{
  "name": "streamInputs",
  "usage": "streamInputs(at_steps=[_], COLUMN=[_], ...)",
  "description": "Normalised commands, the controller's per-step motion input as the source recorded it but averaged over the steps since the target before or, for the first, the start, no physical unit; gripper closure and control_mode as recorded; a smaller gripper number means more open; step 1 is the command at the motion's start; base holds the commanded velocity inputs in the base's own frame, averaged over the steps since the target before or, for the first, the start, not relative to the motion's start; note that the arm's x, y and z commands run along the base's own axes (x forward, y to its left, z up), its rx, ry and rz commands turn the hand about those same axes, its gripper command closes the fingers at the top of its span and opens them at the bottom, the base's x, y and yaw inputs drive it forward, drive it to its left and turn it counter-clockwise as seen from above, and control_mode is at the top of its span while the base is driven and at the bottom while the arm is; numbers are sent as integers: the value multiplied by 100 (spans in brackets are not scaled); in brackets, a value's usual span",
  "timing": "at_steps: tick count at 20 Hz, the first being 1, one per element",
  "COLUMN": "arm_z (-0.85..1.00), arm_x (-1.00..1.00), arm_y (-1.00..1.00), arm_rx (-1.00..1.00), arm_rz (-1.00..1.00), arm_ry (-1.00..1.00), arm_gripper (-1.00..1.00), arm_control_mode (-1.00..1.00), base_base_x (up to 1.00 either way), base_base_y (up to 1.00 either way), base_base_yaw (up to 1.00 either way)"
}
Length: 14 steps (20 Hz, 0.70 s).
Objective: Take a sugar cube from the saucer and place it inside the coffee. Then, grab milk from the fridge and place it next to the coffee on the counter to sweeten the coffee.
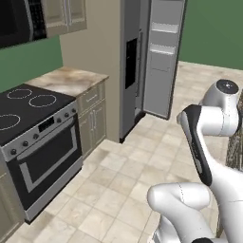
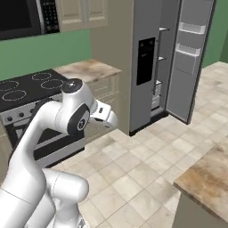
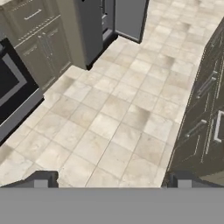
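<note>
The end effector [image 3: 112, 180] stands wide open and holds nothing, its two dark tips apart over bare tiled floor [image 3: 118, 118]. The fridge [image 3: 94, 26] lies ahead of it and somewhat to the left in the hand view, across a stretch of tile, with its door [image 2: 189, 58] swung open and shelves showing inside. No milk carton can be made out on those shelves from here. A bench [image 2: 209, 176] sits off to the right of the end effector. The next move, by this reading, is a forward approach to the fridge opening, which remains well apart.
</note>
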Motion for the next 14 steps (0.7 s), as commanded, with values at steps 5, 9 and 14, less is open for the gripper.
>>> streamInputs(at_steps=[5,9,14], arm_z=[0,0,0], arm_x=[0,0,0], arm_y=[0,0,0], arm_rx=[0,0,0], arm_rz=[0,0,0], arm_ry=[0,0,0], arm_gripper=[-100,-100,-100], arm_control_mode=[100,100,100], base_base_x=[100,100,100], base_base_y=[-15,-57,-72], base_base_yaw=[0,3,10])
